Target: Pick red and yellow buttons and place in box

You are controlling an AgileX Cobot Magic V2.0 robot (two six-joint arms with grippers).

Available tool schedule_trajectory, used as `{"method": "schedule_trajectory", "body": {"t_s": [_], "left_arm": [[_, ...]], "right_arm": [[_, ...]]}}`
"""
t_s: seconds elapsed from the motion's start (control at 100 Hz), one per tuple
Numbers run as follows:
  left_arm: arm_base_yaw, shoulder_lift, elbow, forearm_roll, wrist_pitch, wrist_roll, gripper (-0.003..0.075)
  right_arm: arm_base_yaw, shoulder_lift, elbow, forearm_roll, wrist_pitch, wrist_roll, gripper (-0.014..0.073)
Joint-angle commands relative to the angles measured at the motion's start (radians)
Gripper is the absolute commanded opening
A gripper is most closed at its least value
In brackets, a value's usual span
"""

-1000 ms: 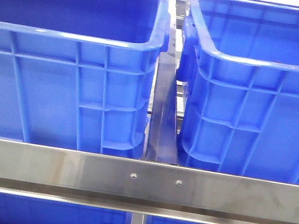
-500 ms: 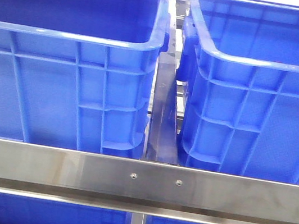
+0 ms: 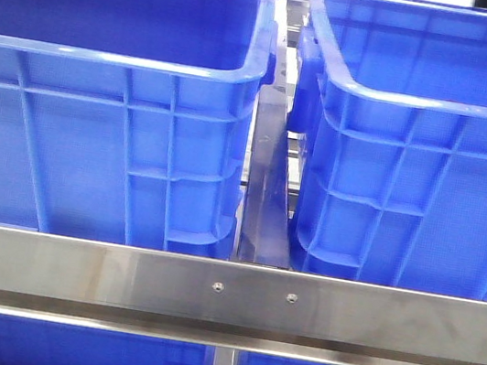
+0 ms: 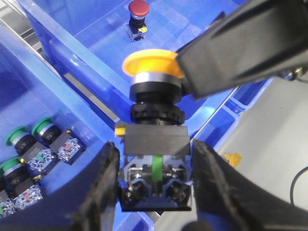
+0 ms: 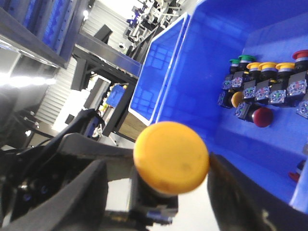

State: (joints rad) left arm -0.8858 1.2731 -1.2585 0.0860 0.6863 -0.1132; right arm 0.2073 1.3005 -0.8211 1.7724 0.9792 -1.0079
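Left wrist view is showing the left gripper [image 4: 155,185] pinching a yellow button [image 4: 153,127] by its base, cap pointing away from the fingers. Right gripper [image 5: 159,192] is closing around another yellow button [image 5: 171,156]. A bin [image 4: 86,53] is lying beneath, holding a red button [image 4: 137,17].

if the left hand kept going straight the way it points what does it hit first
Probably the floor of the blue bin ahead, near the lone red button. The hand already holds a yellow button, so that would touch first. Depth is unclear.
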Motion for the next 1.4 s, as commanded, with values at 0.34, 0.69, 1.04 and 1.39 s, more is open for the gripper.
{"method": "schedule_trajectory", "body": {"t_s": [0.34, 0.69, 1.04, 1.39], "left_arm": [[-0.006, -0.026, -0.036, 0.002, -0.068, -0.006, -0.0018], [-0.006, -0.026, -0.036, -0.001, -0.056, -0.006, 0.0323], [-0.006, -0.038, -0.036, 0.004, -0.032, -0.006, 0.0484], [0.167, -0.112, -0.025, 0.013, -0.007, -0.034, 0.0484]], "right_arm": [[0.023, 0.014, -0.067, 0.140, 0.030, -0.004, 0.0206], [0.023, 0.014, -0.067, 0.140, 0.026, -0.014, 0.0110], [0.014, 0.014, -0.067, 0.140, -0.015, -0.047, 0.0110], [-0.142, -0.010, -0.067, 0.140, 0.024, -0.056, 0.0110]]}}
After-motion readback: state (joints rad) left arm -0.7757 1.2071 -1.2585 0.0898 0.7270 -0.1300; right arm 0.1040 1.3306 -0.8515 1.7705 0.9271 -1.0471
